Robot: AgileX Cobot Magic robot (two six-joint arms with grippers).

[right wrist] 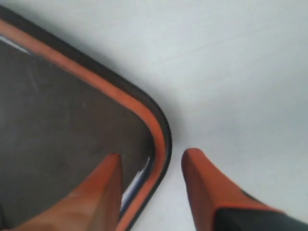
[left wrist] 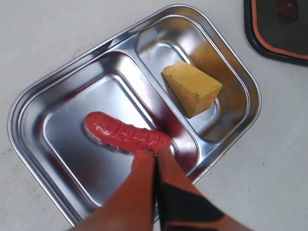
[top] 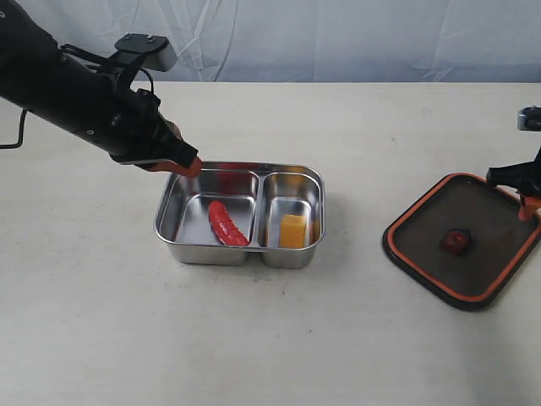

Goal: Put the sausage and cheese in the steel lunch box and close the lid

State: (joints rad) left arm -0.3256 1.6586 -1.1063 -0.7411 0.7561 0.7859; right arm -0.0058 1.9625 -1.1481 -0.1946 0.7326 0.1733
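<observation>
The steel lunch box stands mid-table. The red sausage lies in its larger compartment and the yellow cheese in the smaller one. My left gripper hovers over the box's back left rim, shut and empty. In the left wrist view its tips hang just above one end of the sausage, with the cheese beyond the divider. The dark lid lies underside up at the right. My right gripper is open astride the lid's orange-rimmed corner, one finger over the lid, the other over the table.
The white table runs to a pale curtain at the back. The lid's red valve tab sits in its middle. The left arm reaches in from the upper left. A corner of the lid shows beyond the lunch box.
</observation>
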